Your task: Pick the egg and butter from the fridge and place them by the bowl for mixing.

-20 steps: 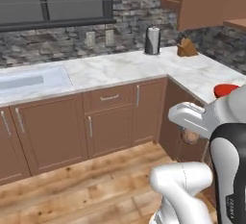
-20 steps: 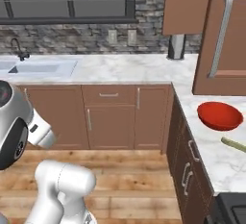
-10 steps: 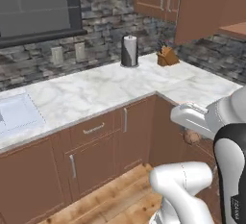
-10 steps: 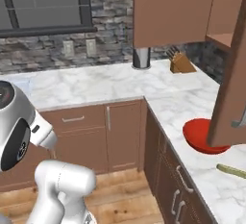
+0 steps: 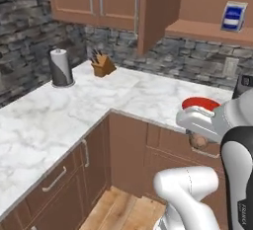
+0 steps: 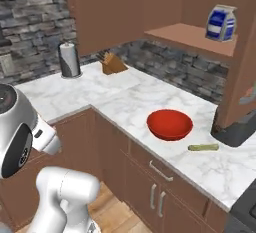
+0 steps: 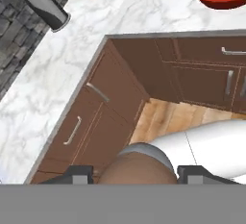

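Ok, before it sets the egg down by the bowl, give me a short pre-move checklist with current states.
1. Egg in the gripper: ok, the brown ovoid sits between the two finger tips in the hand view.
2. Red bowl in sight on the marble counter: ok.
3. Butter already by the bowl: ok, the olive stick lies on the counter beside it, apart from it.
4. Free counter next to the bowl for the egg: ok, bare marble shows in front of it and to its left.
5. Gripper over the counter: not ok, the hand looks down at cabinet fronts and wood floor.
6. Grip firmness: cannot tell.
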